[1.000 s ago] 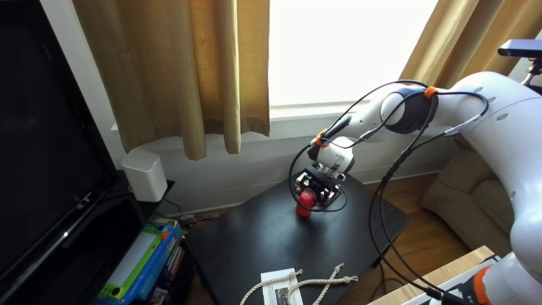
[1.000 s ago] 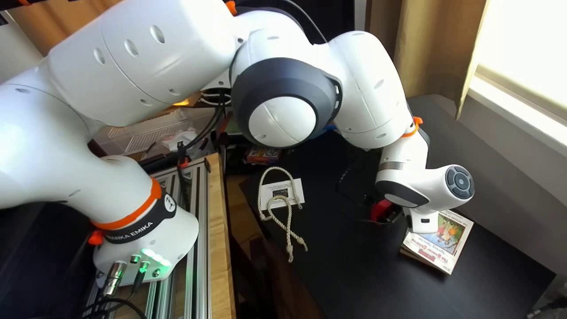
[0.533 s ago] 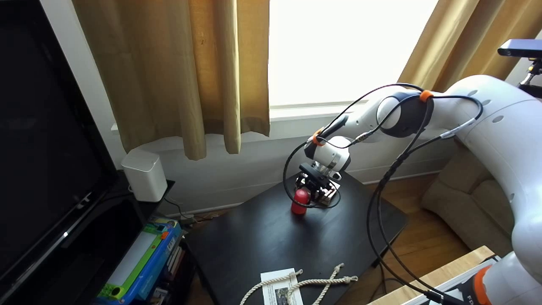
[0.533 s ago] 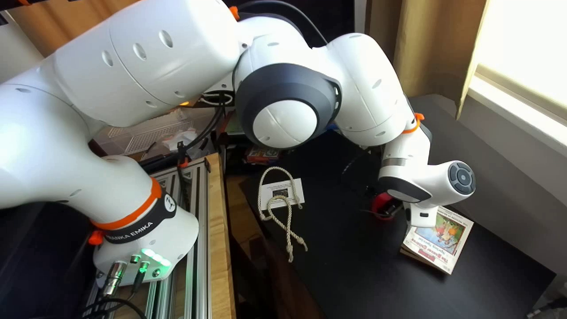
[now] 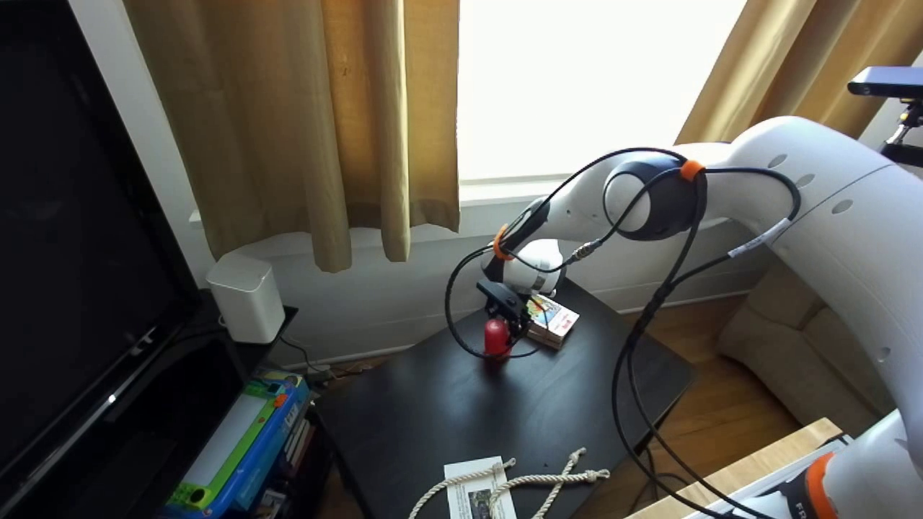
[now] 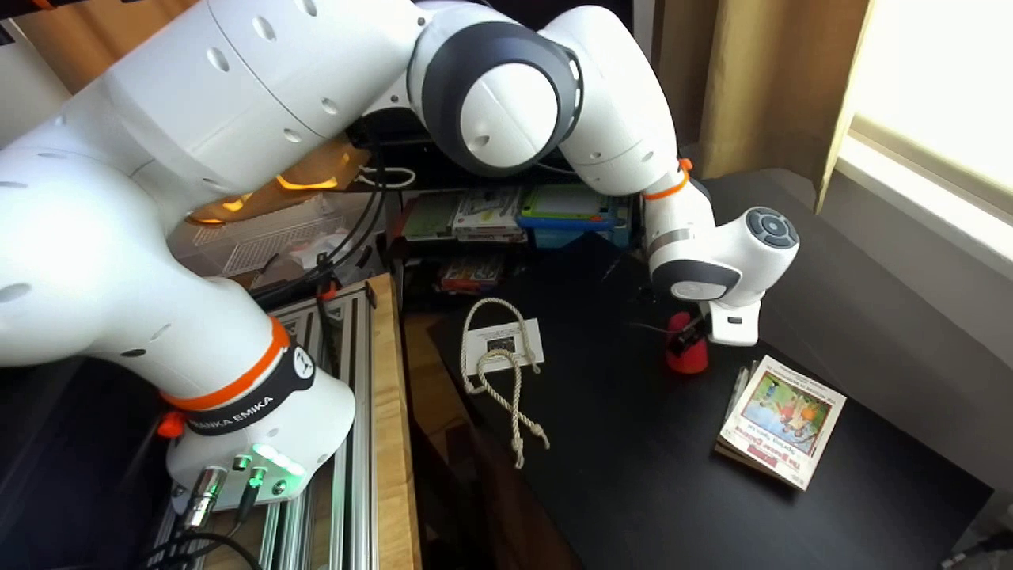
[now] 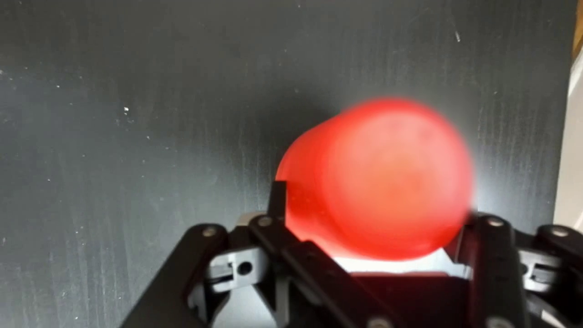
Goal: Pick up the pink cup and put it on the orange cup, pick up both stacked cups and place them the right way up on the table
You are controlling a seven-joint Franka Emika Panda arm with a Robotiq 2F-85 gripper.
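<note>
Clamping the pink cup, the end effector holds it inverted, axis roughly vertical.

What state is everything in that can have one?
pink cup: upside down; lifted or not, can't tell
gripper: closed on pink cup
orange cup: can't make it out separately
top book: shut, lying flat
rope: loose, partly over white card
TV: screen dark
curtains: parted
base light: lit
</note>
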